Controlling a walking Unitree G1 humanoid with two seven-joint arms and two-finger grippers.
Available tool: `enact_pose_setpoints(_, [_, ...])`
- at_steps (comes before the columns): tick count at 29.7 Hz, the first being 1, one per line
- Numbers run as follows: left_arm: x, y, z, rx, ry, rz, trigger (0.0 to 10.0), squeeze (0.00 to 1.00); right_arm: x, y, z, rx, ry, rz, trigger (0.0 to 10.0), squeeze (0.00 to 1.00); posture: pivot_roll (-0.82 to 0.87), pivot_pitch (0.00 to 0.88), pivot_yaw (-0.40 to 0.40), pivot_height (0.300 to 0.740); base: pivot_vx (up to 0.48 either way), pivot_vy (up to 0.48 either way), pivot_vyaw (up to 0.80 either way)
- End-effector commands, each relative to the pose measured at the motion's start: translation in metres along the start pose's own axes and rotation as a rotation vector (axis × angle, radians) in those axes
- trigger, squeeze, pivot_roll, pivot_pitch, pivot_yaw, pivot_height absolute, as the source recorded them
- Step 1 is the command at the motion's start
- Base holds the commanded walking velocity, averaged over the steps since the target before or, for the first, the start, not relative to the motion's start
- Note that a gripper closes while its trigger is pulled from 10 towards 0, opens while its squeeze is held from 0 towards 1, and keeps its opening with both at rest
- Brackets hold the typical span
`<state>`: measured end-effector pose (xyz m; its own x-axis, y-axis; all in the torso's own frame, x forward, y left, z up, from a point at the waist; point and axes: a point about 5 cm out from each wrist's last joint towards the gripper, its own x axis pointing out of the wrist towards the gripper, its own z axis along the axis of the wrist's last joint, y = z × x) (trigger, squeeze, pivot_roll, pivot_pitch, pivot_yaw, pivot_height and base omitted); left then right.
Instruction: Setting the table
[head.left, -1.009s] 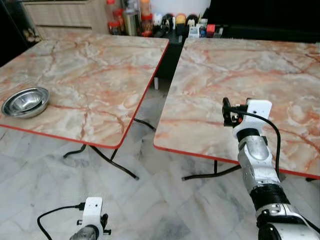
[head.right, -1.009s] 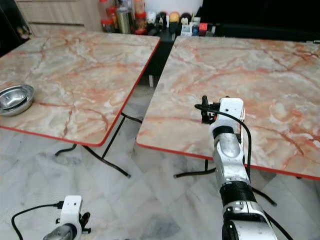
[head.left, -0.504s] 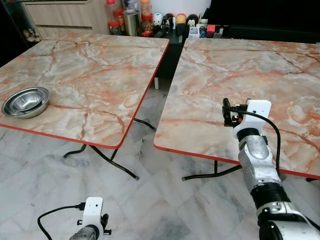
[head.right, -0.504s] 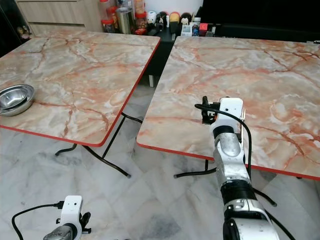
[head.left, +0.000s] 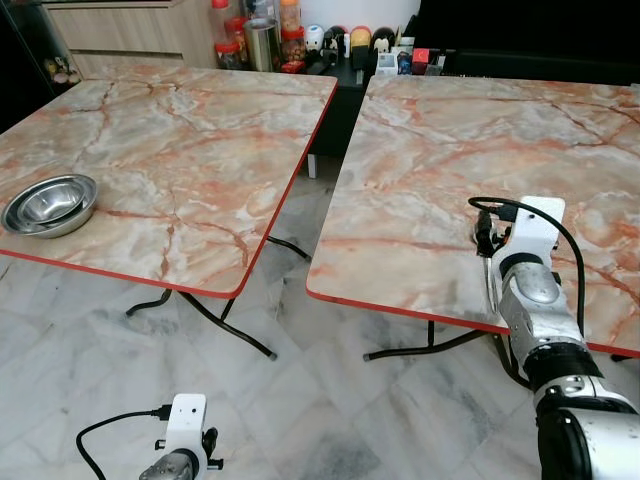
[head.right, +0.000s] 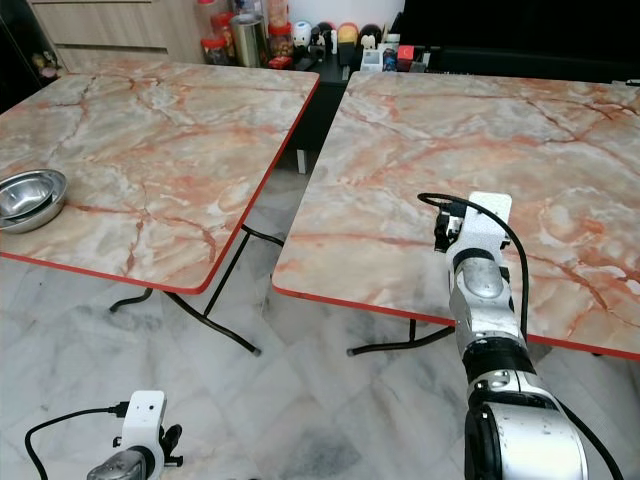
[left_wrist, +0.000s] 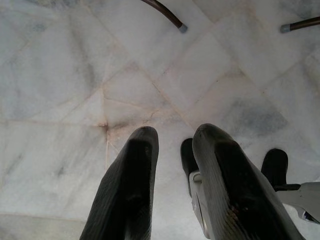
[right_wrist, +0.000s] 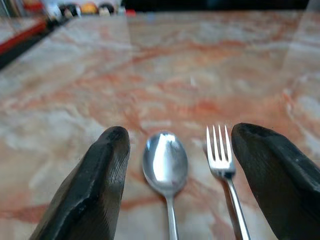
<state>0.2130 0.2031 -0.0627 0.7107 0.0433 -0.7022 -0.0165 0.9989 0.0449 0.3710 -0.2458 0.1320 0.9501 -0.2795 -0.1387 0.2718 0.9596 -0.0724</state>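
On the right table (head.left: 450, 130), near its front edge, lie a spoon (right_wrist: 165, 162) and a fork (right_wrist: 221, 155), side by side and not touching. Only the right wrist view lets you see them clearly. They lie between the two black fingers (right_wrist: 97, 185) of the right gripper (right_wrist: 175, 175), which are spread wide apart and hold nothing. From the left head camera the right arm (head.left: 530, 300) hides most of the spoon and fork, and you just see their handles beside its white wrist over the table near the front edge.

The left wrist view looks down at the floor (left_wrist: 75, 75). The left gripper (left_wrist: 172, 145) hangs low there, with its two fingers a small gap apart and nothing between them. Two metal table feet (left_wrist: 183, 28) show on the tiles.

Both tables have a marble look, pink and orange, with red edges. On the left table (head.left: 180, 140), near its front left corner, sits a steel bowl (head.left: 50, 203). The floor is pale grey tile. At the back, past the tables, jars and small bottles (head.left: 262, 35) stand beside a wooden cabinet (head.left: 130, 30).

A second ago the right arm was more to the left. It has slid to the right along the front edge of the table. The bowl has stayed put.
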Motion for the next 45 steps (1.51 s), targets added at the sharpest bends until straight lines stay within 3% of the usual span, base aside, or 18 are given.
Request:
enact_pose_setpoints(1, [-0.001,0.004,-0.002,-0.004,0.014,0.009,10.0,0.0,0.003,0.0,0.005,0.013,0.014,-0.004,10.0,0.0,-0.03,0.093,0.03,0.74,0.0,0.0,0.0])
enact_pose_setpoints(10, [-0.001,0.006,-0.001,-0.002,0.012,0.014,10.0,0.0,0.006,0.008,0.0,0.034,0.103,0.004,10.0,0.0,-0.02,0.098,0.034,0.74,0.0,0.0,0.0])
enact_pose_setpoints(23, [-0.001,0.004,-0.003,-0.002,0.019,0.008,10.0,0.0,0.003,0.013,-0.017,-0.01,0.207,0.018,10.0,0.0,-0.02,0.104,0.032,0.74,0.0,0.0,0.0])
enact_pose_setpoints(45, [-0.002,0.006,-0.007,-0.005,0.031,0.007,10.0,0.0,-0.006,0.009,-0.044,-0.012,0.279,0.001,10.0,0.0,-0.01,0.104,0.035,0.74,0.0,0.0,0.0])
